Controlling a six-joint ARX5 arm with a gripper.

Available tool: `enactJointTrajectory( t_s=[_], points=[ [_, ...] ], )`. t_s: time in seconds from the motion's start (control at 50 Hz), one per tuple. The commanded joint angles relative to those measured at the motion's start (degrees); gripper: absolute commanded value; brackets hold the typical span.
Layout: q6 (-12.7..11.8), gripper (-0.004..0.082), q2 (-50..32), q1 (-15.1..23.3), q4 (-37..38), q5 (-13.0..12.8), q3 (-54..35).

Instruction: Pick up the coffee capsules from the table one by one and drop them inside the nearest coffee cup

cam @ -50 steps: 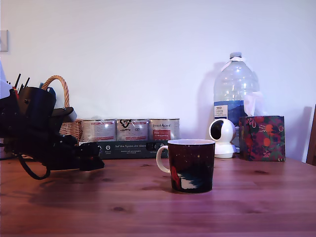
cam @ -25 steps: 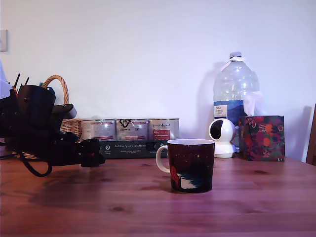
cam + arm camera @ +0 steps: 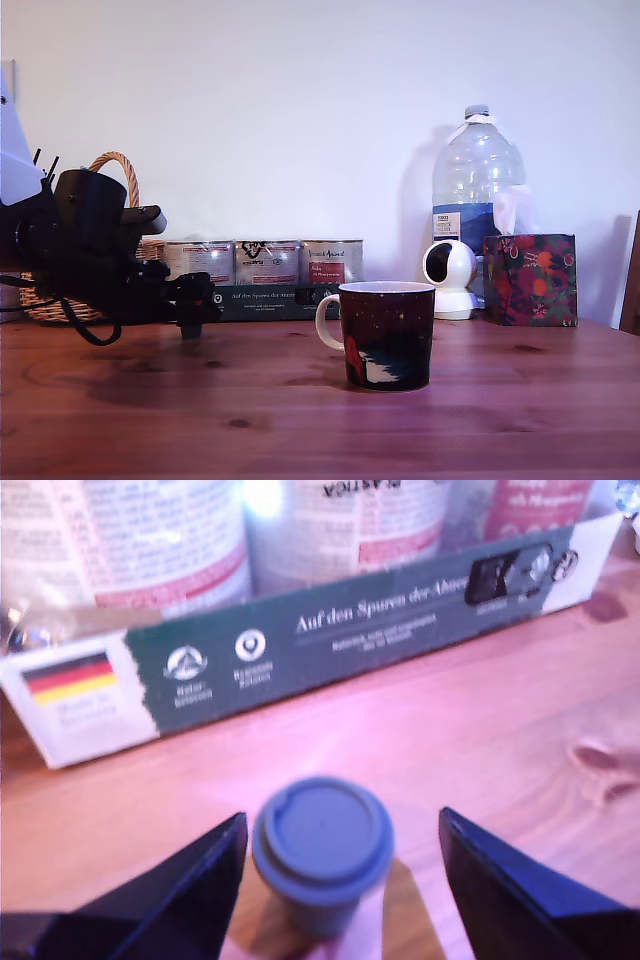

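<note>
Capsule work: the table [image 3: 420,430] ran wide, the coffee cup [image 3: 388,335] stood mid-table, and my gripper [image 3: 340,855] hung toward the exterior view's left edge, jaws apart. A blue coffee capsule [image 3: 322,845] sat between them, untouched. I judged: lower squarely, keep it centred, close gently.

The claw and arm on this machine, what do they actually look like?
In the exterior view the arm is a bulky black body with a white part at the top and a black cable looping beneath it. The claw is black there; in the wrist view its two fingers are dark navy wedges tapering to points.
</note>
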Motion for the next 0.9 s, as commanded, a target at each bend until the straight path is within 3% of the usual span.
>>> enactJointTrajectory(
  t_s=[0.0, 0.28, 0.48, 0.56, 0.88],
  points=[
    [0.09, 0.0551, 2.19, -0.17, -0.66, 0.13, 0.72],
    [0.11, 0.0535, 2.21, 0.15, -1.79, 0.13, 1.07],
    [0.22, 0.0218, 2.21, 0.26, -2.47, 0.17, 1.07],
    [0.31, 0.0147, 2.21, 0.24, -2.47, 0.17, 1.05],
    [0.26, 0.0143, 1.95, 0.39, -2.95, 0.87, 1.05]
  ],
)
